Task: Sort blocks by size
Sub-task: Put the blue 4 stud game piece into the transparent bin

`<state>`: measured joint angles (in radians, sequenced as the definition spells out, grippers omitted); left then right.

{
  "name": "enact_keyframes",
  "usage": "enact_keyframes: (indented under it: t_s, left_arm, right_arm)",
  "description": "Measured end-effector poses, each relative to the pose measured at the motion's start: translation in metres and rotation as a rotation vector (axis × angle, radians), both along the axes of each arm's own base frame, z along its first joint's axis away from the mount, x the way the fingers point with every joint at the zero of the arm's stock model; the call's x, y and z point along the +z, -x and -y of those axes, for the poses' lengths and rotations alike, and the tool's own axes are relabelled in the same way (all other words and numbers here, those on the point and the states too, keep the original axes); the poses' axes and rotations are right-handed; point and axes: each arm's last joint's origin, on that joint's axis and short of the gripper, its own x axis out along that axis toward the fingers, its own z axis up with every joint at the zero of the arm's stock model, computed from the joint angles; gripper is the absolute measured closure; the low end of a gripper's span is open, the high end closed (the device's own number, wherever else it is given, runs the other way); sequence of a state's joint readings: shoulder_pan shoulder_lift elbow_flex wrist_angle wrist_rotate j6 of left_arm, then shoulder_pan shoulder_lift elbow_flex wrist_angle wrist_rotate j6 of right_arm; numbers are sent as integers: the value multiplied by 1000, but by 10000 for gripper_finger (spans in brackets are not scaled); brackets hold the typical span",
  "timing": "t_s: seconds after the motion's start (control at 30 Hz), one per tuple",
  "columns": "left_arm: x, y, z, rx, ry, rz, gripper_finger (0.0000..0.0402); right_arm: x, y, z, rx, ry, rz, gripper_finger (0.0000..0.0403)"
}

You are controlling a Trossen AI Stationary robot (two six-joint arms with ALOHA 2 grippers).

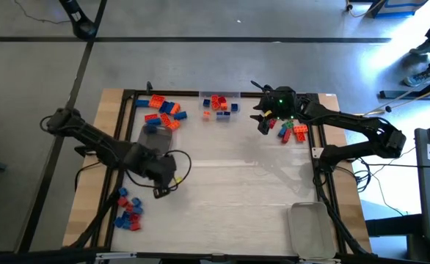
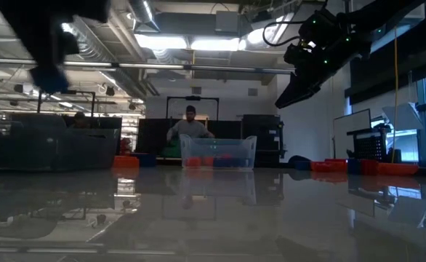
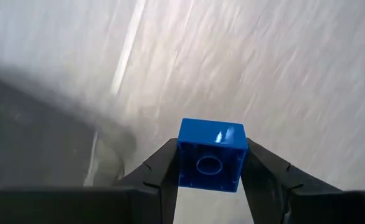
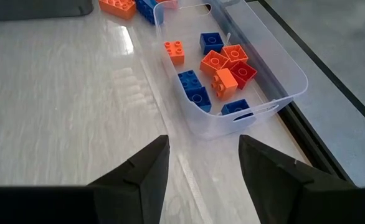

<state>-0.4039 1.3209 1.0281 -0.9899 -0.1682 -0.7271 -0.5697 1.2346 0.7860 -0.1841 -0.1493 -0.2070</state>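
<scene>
Between the left gripper (image 3: 208,180) jaws, a blue block (image 3: 210,154), clamped.

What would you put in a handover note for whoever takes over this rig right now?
Left hand: shut on a small blue block, held above the table's left side.
Right hand: open and empty, raised near the far right.
Blocks: a clear tray at the far middle holds small orange, blue and red ones; loose heaps lie far left, far right and near left. A second tray sits near right.
Done: some blocks are in the tray.
Left: place the held block, then sort the loose heaps.
</scene>
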Motion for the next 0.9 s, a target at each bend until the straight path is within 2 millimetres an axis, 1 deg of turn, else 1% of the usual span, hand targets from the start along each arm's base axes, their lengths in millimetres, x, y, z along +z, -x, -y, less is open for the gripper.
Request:
enact_keyframes:
  t_s: [0.17,0.5,0.7,0.9]
  left_arm:
    - [5,-16,-12,-63,-12,102,273]
    - [14,-41,-47,-120,-89,276,272]
    - [22,-54,-73,-110,-154,397,272]
    - [28,-60,-98,-71,-214,469,272]
  right_arm:
    - [0,0,0,0,0,0,210]
    - [0,0,0,0,0,0,210]
    - [0,0,0,0,0,0,210]
    - [0,0,0,0,0,0,210]
